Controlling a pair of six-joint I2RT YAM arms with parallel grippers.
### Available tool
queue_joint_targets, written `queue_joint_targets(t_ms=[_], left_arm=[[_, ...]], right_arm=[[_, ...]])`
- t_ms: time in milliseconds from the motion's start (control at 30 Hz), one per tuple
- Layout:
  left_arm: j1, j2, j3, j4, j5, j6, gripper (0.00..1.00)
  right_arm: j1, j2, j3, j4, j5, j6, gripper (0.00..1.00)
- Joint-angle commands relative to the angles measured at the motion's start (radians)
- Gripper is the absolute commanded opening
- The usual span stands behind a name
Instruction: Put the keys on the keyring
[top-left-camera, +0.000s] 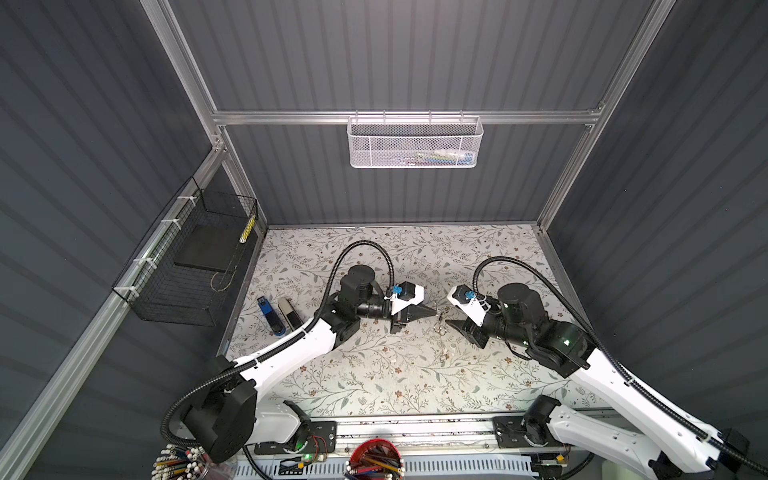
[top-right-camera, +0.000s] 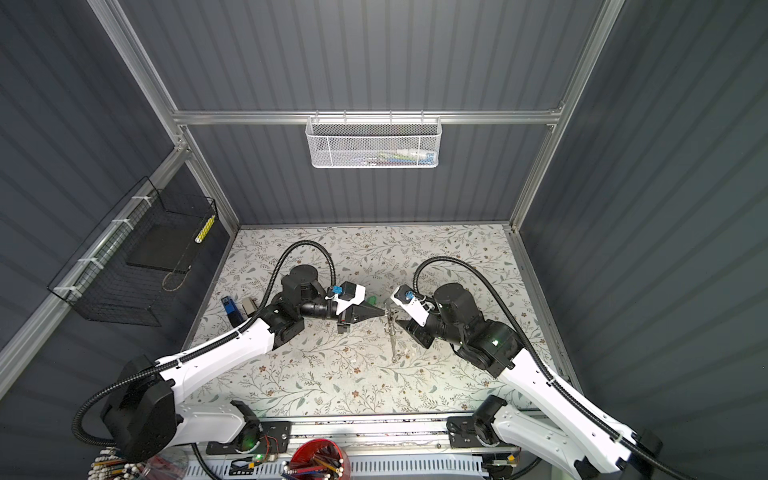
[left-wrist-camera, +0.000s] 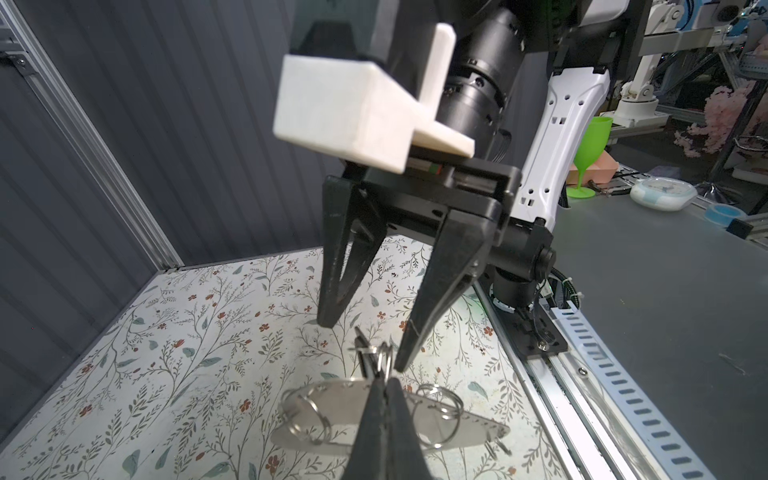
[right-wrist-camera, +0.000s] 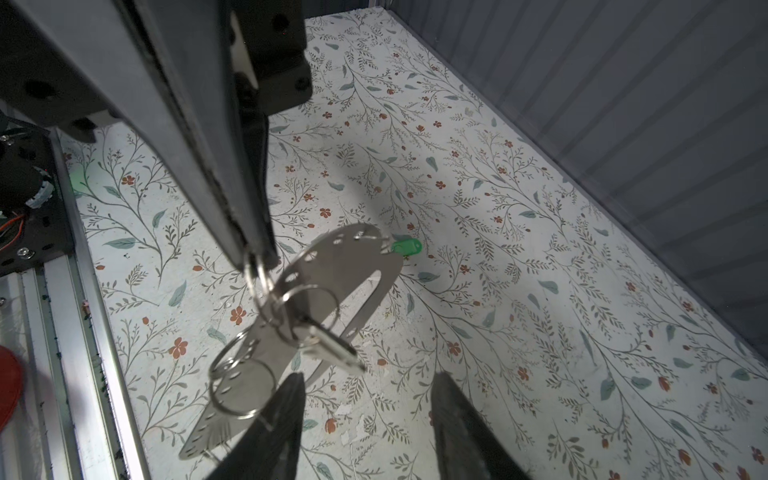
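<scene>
My left gripper is shut on a metal loop of the keyring, a flat grey oblong plate with an oval cutout, and holds it above the table. A silver key hangs from a loop beside the plate. My right gripper is open just in front of that key, its fingers apart and holding nothing. A green tag shows past the plate's far end; I cannot tell whether it is attached. In both top views the two gripper tips meet mid-table around the hanging keyring.
A blue stapler and a grey stapler lie at the table's left edge. A black wire basket hangs on the left wall, a white mesh basket on the back wall. A red pencil cup stands at the front.
</scene>
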Motion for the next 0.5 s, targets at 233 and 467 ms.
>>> queue_joint_targets(t_ms=[233, 467], left_arm=[[0.006, -0.036, -0.022, 0.074, 0.043, -0.029, 0.00], [0.006, -0.040, -0.020, 0.084, 0.041, -0.033, 0.00]], right_arm=[[-0.071, 0.005, -0.019, 0.114, -0.312, -0.010, 0.52], [-0.076, 0.057, 0.010, 0.090, -0.432, -0.043, 0.45]])
